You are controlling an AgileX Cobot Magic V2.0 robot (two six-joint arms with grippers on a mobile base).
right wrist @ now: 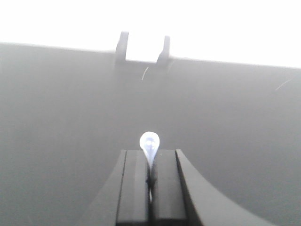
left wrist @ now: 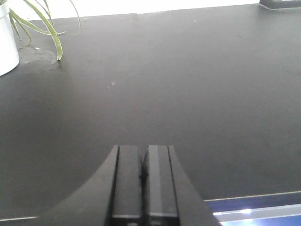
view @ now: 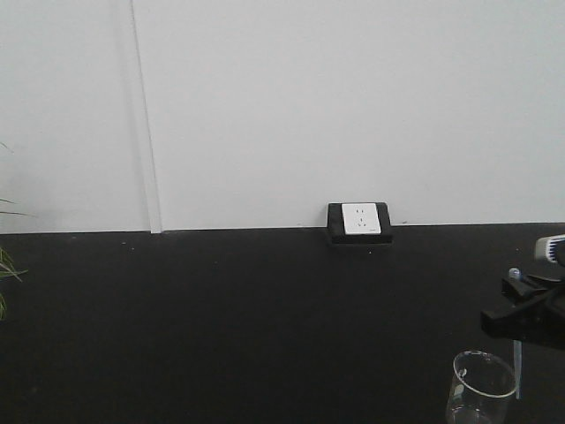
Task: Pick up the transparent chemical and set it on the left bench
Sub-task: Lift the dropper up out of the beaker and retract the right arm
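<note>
Black matte surface [view: 265,327] runs wall to wall in front of me, with a white wall [view: 353,106] behind it and a white wall socket [view: 359,221] in a black housing sitting right where the two meet.

Over at the right edge, the right gripper [view: 519,309] has the transparent chemical [view: 515,276]. It's a thin clear pipette with a faint blue tint, and the fingers [right wrist: 136,188] are pressed together on its stem. It hangs upright, bulb on top poking out above the fingers, tip pointing down, clear of the surface. The wrist view looks straight onto that pale bulb [right wrist: 149,140] sitting just past the fingertips, with the socket a blur against the far wall.

Just left of the pipette's lower stem stands a clear glass beaker [view: 481,384], open mouth up, in the bottom right corner. Whether the stem hangs beside the glass or behind it, I can't tell.

The left gripper [left wrist: 142,174] is low over bare black surface, its fingers together with nothing between them. Ahead of it to the left there's a white pot [left wrist: 7,42] with long green leaves [left wrist: 44,23] drooping over the surface, and a few of those leaves peek in at the left edge of the front view too.
</note>
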